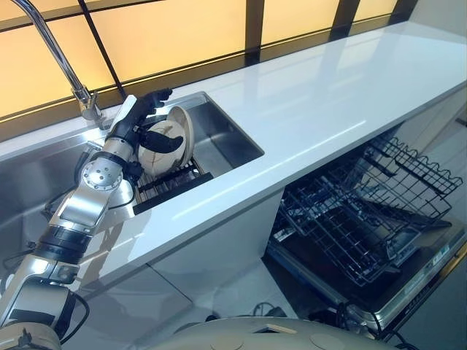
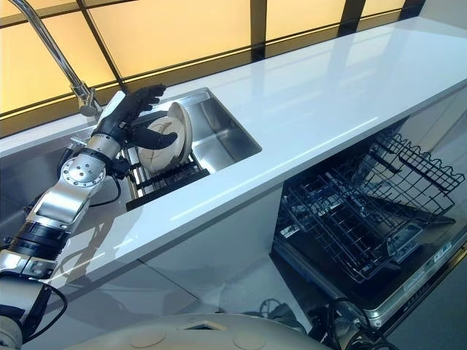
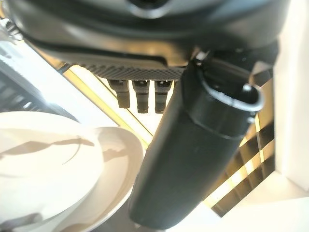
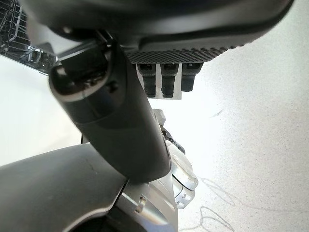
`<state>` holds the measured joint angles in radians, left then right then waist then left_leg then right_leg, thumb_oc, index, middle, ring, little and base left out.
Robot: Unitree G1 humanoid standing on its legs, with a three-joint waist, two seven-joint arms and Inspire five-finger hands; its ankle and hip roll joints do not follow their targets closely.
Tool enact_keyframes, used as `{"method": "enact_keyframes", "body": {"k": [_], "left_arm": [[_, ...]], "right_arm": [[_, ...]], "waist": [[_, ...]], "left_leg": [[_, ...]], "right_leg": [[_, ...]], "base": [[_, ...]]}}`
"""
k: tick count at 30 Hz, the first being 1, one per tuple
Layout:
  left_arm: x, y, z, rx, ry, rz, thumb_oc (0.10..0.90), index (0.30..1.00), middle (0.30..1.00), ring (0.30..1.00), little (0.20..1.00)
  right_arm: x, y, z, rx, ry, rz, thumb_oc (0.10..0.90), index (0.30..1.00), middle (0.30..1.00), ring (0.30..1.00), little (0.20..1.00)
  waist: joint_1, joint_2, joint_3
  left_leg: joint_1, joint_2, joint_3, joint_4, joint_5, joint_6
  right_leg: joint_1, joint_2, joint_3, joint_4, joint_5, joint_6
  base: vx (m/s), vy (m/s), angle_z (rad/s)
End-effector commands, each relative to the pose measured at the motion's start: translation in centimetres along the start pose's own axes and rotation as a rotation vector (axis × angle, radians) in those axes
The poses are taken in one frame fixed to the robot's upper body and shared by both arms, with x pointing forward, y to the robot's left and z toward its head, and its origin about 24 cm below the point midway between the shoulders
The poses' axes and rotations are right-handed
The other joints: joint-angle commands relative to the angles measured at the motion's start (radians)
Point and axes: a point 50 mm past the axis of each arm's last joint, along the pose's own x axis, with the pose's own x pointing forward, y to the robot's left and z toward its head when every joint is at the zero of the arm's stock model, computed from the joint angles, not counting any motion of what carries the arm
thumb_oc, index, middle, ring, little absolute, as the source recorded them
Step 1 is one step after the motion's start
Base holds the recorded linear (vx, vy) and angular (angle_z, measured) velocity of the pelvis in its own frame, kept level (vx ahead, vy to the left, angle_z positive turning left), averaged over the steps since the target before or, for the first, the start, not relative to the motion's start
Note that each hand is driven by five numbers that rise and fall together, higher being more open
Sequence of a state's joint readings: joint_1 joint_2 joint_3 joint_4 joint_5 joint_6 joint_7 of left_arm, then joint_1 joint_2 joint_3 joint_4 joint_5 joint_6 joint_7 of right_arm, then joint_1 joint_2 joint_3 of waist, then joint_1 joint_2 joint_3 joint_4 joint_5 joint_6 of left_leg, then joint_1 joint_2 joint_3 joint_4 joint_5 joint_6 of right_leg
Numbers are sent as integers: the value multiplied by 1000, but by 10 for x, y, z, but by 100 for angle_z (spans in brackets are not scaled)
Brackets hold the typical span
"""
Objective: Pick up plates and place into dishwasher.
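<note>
Plates [image 1: 166, 142] are standing on edge in a dark rack [image 1: 171, 186] inside the steel sink [image 1: 226, 138], set into the white tabletop [image 1: 328, 102]. Left hand [image 1: 149, 117] is open just above them, fingers spread over the top rim, thumb out before the front face. Head views also catch the open dishwasher [image 1: 372, 219] below the tabletop's front edge. Right wrist view has the right hand [image 4: 116, 121], fingers straight, holding nothing. No readable writing anywhere.

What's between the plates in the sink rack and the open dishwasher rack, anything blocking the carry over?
Nothing visible blocks it. The left hand is already close to the plates, thumb out before the front one, fingers straight above. The white countertop between the sink and the dishwasher rack is bare, and the rack is pulled out.
</note>
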<state>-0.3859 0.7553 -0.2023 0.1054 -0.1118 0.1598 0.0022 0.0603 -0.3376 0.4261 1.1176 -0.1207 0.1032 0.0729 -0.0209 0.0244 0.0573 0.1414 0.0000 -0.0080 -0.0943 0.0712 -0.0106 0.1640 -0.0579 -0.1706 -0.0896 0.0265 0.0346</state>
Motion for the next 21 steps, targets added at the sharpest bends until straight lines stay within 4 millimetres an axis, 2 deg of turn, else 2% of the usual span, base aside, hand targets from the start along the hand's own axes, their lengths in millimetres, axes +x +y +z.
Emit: {"method": "enact_keyframes", "body": {"k": [1,7,13,21], "left_arm": [[11,29,40,150,-129,103,800,900,900,900,900],[10,36,25,313,-25,149,800,900,900,900,900],[6,36,23,291,-5,156,800,900,900,900,900],[4,21,20,265,-22,183,800,900,900,900,900]], "right_arm": [[2,4,40,8,-141,24,800,900,900,900,900],[3,1,38,28,-135,12,800,900,900,900,900],[3,1,34,35,-131,8,800,900,900,900,900],[3,0,37,29,-138,7,800,900,900,900,900]], "waist": [[14,7,1],[21,10,3],[26,10,9],[31,13,16]], "left_leg": [[11,-77,67,7,-97,27],[10,-79,65,7,-96,26],[8,-78,64,7,-92,24],[9,-79,58,7,-93,22]], "right_leg": [[-22,25,17,57,-48,43],[-20,24,12,52,-48,44],[-19,23,5,51,-46,44],[-16,24,5,49,-46,44]], "base": [[0,0,0],[0,0,0],[0,0,0],[0,0,0]]}}
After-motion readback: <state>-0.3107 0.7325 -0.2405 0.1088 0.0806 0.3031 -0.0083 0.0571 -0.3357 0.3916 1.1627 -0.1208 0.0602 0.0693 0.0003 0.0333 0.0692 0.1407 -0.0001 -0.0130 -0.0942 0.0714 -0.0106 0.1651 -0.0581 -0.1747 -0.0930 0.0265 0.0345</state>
